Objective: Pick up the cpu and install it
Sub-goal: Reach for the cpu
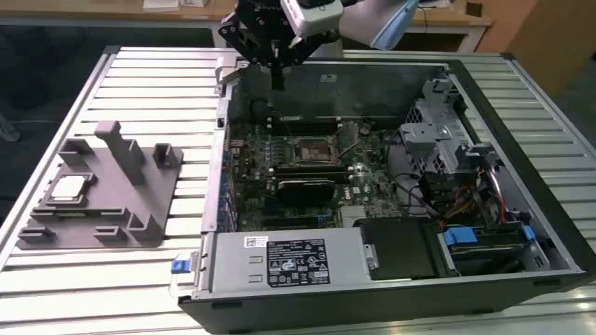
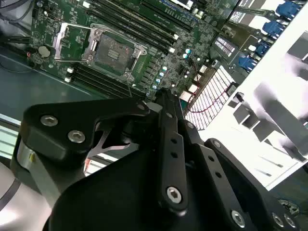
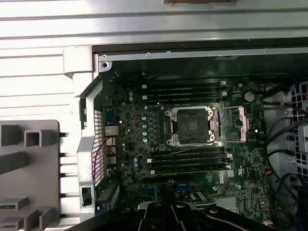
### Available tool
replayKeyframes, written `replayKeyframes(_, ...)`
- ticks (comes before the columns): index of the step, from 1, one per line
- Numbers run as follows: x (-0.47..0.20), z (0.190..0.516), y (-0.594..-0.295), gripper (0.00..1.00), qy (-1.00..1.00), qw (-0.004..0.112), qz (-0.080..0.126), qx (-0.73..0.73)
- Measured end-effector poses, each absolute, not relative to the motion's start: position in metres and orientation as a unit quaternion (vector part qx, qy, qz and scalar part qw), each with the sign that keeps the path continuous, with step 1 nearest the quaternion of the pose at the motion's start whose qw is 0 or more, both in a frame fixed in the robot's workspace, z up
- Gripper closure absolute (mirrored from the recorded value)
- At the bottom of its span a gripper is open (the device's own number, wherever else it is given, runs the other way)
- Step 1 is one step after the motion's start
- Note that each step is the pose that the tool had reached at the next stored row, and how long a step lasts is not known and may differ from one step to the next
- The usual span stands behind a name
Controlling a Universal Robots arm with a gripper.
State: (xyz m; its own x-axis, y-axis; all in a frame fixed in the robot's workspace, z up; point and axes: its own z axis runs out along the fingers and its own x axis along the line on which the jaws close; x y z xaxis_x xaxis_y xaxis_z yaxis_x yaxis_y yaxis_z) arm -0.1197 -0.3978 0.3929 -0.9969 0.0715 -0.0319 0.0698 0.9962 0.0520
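Silvery cpu (image 1: 70,188) lies on grey block (image 1: 84,222), exterior view's left, well apart from pincer (image 1: 276,82). Pincer tips together, empty, above motherboard. Socket (image 1: 312,150) bare. Risk: arriving unopened would shove the cpu; tilted seating might bend pins.

i count one pincer (image 1: 276,82), mine. below it: one open computer case (image 1: 373,307), one motherboard (image 3: 130,144), one black socket (image 3: 190,126), and two banks of memory slots (image 3: 185,91), one bank on each side of that socket, plus one power supply (image 1: 289,259). well apart from my pincer, on the one table (image 1: 139,77): one grey block (image 1: 102,216) and one cpu (image 1: 69,188).
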Motion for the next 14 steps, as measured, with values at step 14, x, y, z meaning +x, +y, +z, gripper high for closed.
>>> replayKeyframes(14, -0.1256, 0.3929, -0.3978, 0.89, 0.999, 0.017, 0.025, 0.035)
